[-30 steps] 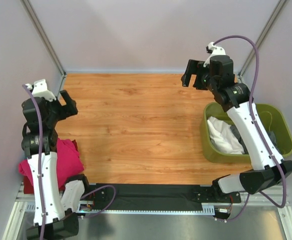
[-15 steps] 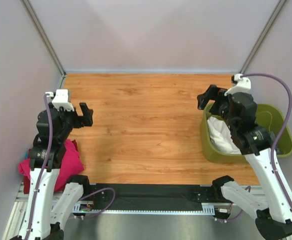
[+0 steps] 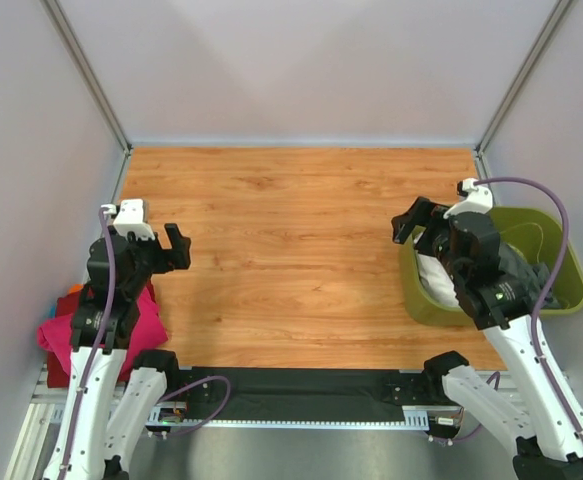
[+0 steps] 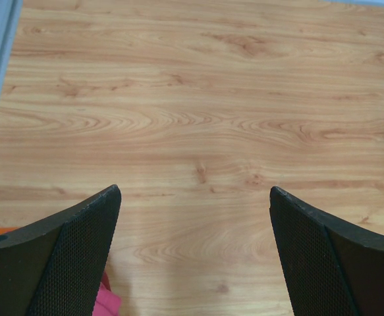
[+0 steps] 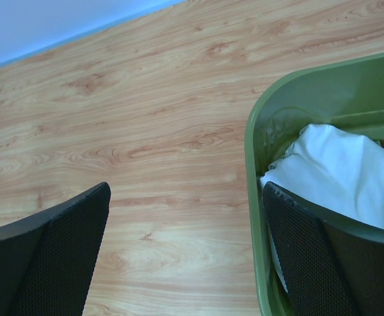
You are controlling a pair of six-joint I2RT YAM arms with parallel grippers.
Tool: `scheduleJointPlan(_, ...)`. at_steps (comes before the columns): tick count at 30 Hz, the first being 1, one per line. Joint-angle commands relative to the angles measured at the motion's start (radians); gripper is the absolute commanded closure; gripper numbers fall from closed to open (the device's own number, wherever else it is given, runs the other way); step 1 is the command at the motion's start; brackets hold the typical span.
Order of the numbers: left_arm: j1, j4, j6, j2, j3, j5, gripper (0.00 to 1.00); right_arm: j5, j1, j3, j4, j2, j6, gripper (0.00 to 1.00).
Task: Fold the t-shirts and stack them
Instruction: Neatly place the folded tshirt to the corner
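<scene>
A bright magenta-pink t-shirt (image 3: 141, 318) lies bunched at the table's near left corner, partly under my left arm. A darker red edge (image 3: 53, 345) shows beneath it. Its pink corner (image 4: 107, 303) peeks in beside the left finger in the left wrist view. A white t-shirt (image 3: 433, 282) (image 5: 343, 172) and a grey one (image 3: 533, 272) sit in the green bin. My left gripper (image 3: 161, 242) (image 4: 195, 189) hangs open over bare wood just right of the pink pile. My right gripper (image 3: 418, 217) (image 5: 186, 187) is open and empty, straddling the bin's left rim.
The olive-green plastic bin (image 3: 409, 290) (image 5: 252, 197) stands at the right side against the wall. Grey walls close in the table on the left, back and right. A black strip (image 3: 301, 385) runs along the near edge between the arm bases.
Both arms have pulled back toward the near edge. The right gripper came from the far back down to the bin's left rim; the left moved rightward and nearer. Both stayed open.
</scene>
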Motion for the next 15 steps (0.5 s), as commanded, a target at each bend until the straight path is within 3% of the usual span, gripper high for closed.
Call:
scheduleJointPlan(1,-0.003,0.036,-0.010,-0.014,-0.003,-0.014,0.00,0.004,-0.002,0.021,0.047,0.014,0.015,0.00)
scheduleJointPlan(15,-0.003,0.032,-0.004,-0.007,0.002,-0.017,0.01,0.010,-0.002,0.045,0.037,0.042,0.003,0.00)
